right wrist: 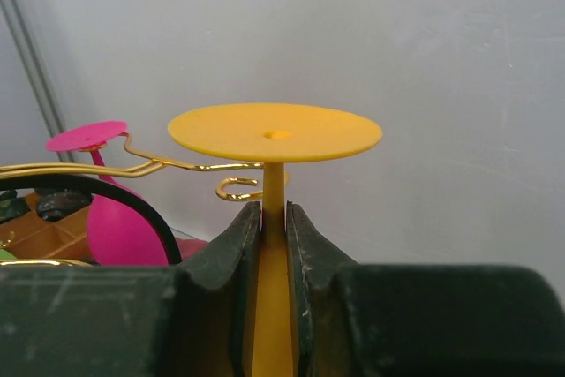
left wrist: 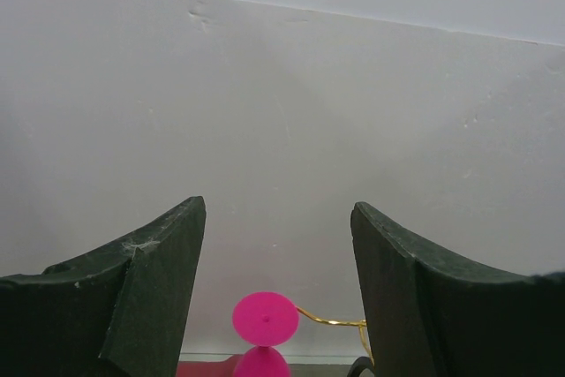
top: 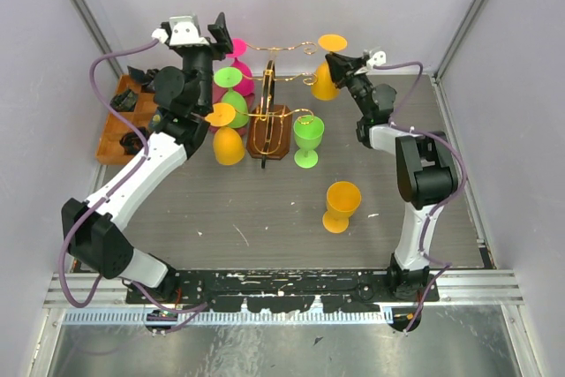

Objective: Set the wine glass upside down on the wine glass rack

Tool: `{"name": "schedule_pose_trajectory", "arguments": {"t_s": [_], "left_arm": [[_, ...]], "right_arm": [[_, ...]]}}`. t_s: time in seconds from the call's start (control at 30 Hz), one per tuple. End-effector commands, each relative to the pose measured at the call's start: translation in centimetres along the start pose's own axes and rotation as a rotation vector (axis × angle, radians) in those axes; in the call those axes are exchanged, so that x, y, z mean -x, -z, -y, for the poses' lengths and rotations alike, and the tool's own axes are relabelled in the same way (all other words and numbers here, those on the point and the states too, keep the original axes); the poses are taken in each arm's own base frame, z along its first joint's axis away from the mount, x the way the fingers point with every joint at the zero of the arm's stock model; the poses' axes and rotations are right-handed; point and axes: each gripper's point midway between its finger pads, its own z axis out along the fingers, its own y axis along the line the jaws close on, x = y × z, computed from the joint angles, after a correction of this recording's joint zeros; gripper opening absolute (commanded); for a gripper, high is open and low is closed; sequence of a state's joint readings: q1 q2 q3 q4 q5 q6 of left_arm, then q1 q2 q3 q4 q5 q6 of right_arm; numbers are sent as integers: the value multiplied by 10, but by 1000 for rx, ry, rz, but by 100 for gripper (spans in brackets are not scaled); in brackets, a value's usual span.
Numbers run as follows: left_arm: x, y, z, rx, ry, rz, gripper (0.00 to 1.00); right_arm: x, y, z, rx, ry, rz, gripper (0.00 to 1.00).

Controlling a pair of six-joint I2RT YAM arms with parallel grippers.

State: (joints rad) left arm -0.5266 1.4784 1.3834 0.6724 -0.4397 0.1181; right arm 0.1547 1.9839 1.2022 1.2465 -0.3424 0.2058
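The gold wire wine glass rack stands on its brown oval base at the back middle. My right gripper is shut on the stem of an orange wine glass held upside down, foot on top, beside the rack's far right scroll arm. In the right wrist view my fingers pinch the stem just below the foot, next to the arm's curled end. I cannot tell whether the foot rests on the wire. My left gripper is open and empty, above the pink glass.
Pink, green and orange glasses hang upside down on the rack's left side. A green glass and an orange glass stand upright on the table. An orange wooden tray lies at the far left. Walls are close behind.
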Motion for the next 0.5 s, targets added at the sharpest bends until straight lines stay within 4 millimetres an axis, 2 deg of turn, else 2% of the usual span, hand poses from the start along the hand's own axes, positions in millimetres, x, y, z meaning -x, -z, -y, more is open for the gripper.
{"name": "schedule_pose_trajectory", "arguments": {"t_s": [0.0, 0.23, 0.47], "left_arm": [[1, 3, -13, 48, 4, 1, 73], [1, 5, -21, 72, -7, 0, 73], [0, 5, -25, 80, -25, -6, 72]], "right_arm": [[41, -17, -18, 95, 96, 156, 1], [16, -21, -31, 182, 114, 148, 1], [11, -30, -41, 256, 103, 162, 1]]}}
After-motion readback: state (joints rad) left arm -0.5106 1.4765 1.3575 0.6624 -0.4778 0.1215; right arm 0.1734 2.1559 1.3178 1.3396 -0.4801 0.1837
